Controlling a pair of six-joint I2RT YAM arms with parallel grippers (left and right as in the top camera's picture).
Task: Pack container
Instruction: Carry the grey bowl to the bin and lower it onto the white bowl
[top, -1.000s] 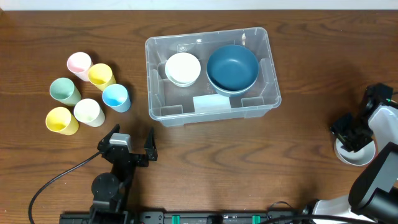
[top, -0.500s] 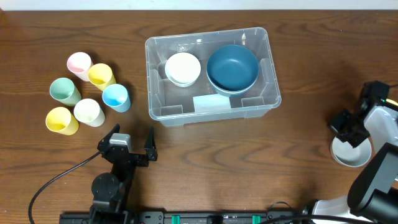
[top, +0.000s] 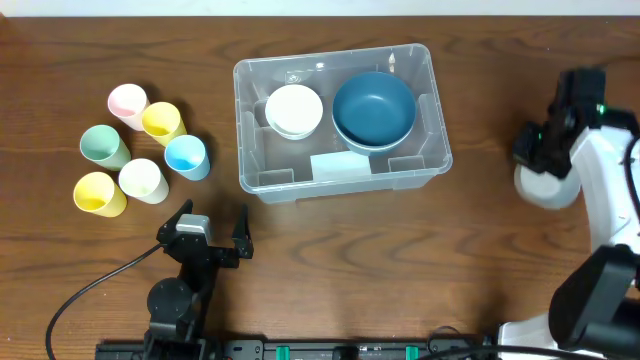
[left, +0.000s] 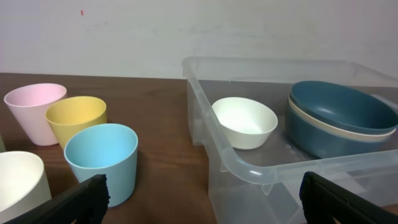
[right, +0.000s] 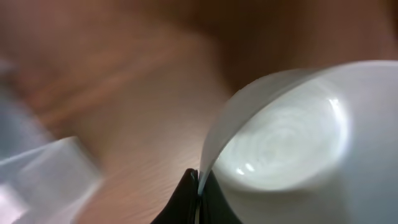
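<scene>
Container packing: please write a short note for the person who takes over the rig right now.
Left gripper: open and empty, in front of the cups.
Right gripper: shut on the rim of a white bowl, right of the container and outside it.
Done: a small white bowl and a blue bowl lie in the container.
Left: bring the white bowl into the container. Six cups stand left of it, probably to be packed next.
</scene>
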